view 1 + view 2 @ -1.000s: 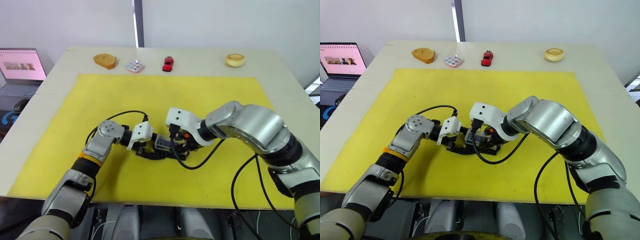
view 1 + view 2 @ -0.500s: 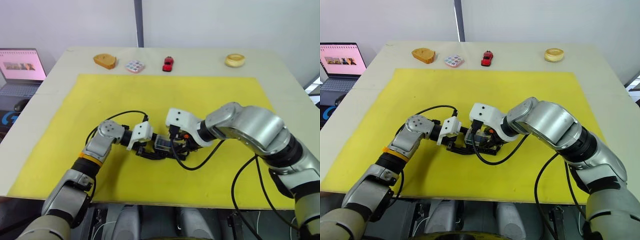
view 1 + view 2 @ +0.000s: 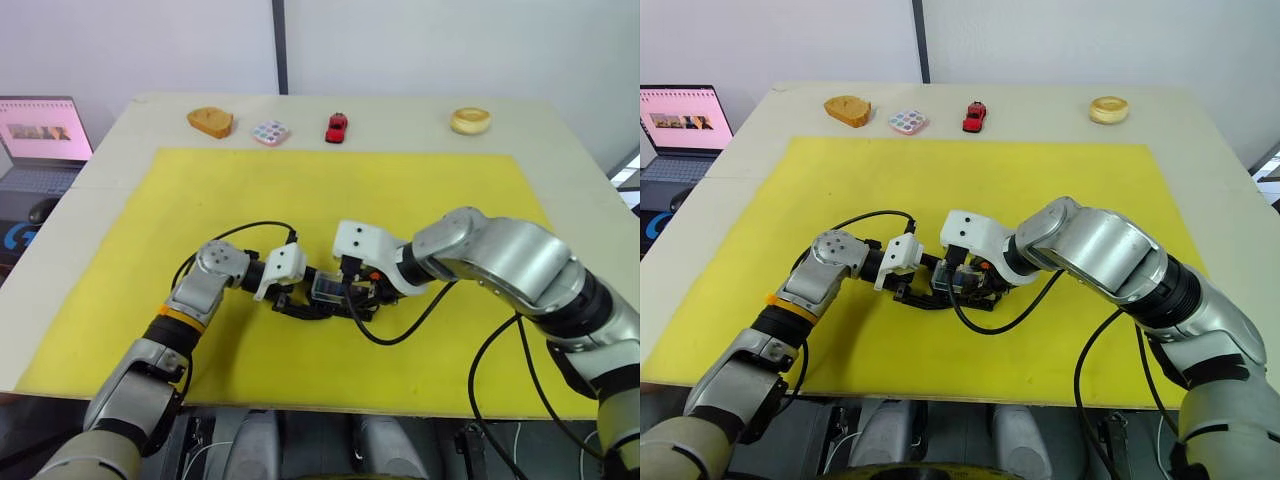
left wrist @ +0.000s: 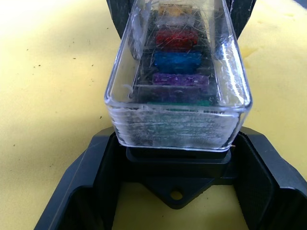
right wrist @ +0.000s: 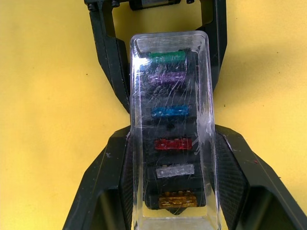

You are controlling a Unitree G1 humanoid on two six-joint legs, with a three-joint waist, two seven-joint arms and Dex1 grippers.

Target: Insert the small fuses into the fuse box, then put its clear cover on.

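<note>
The black fuse box [image 4: 176, 160] lies on the yellow mat [image 3: 450, 190], between my two grippers. The clear cover [image 5: 170, 120] sits over it. Through the cover I see the small fuses [image 5: 171, 143] in a row in their slots: green, purple, blue, red, grey and amber. My left gripper [image 3: 291, 298] comes from the left, and its fingers [image 4: 91, 182] clamp one end of the box. From the right, my right gripper [image 3: 346, 297] has its fingers [image 5: 108, 172] pressed on both long sides of the cover.
Along the table's far edge lie a bread piece [image 3: 210, 122], a pastel-dotted white tile [image 3: 270, 132], a red toy car [image 3: 336, 127] and a round pastry [image 3: 470, 121]. A laptop [image 3: 40, 135] stands off the table's left. Black cables [image 3: 400, 325] loop beside both wrists.
My right forearm has shifted very slightly to the right. Both grippers and the covered fuse box stay where they were.
</note>
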